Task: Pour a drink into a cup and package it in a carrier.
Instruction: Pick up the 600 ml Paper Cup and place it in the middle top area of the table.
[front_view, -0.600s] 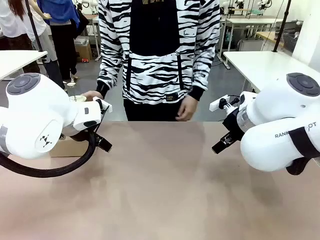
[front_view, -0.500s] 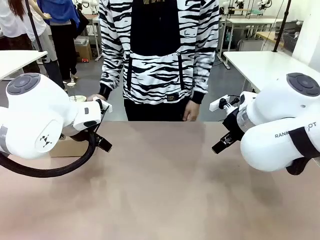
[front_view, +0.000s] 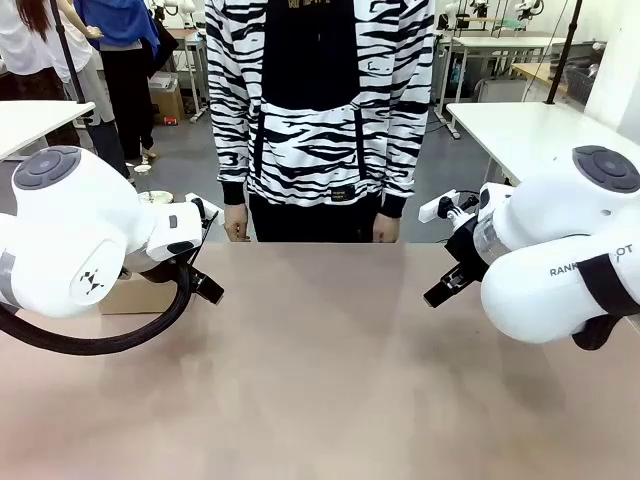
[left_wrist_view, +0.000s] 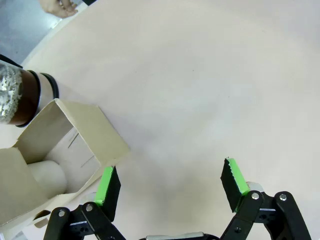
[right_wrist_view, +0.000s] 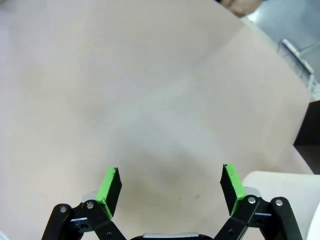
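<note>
The left arm (front_view: 70, 240) is hiding most of the carrier (front_view: 135, 296) just behind it, while a person (front_view: 320, 100) is standing beyond the table (front_view: 320, 380), between the 2 arms, with hands (front_view: 237, 222) hanging down.

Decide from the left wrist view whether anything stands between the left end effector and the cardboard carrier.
Nothing visible does. The left end effector is open above the table. The carrier lies right beside one green pad, its flap corner close to that pad with no object between them.
</note>
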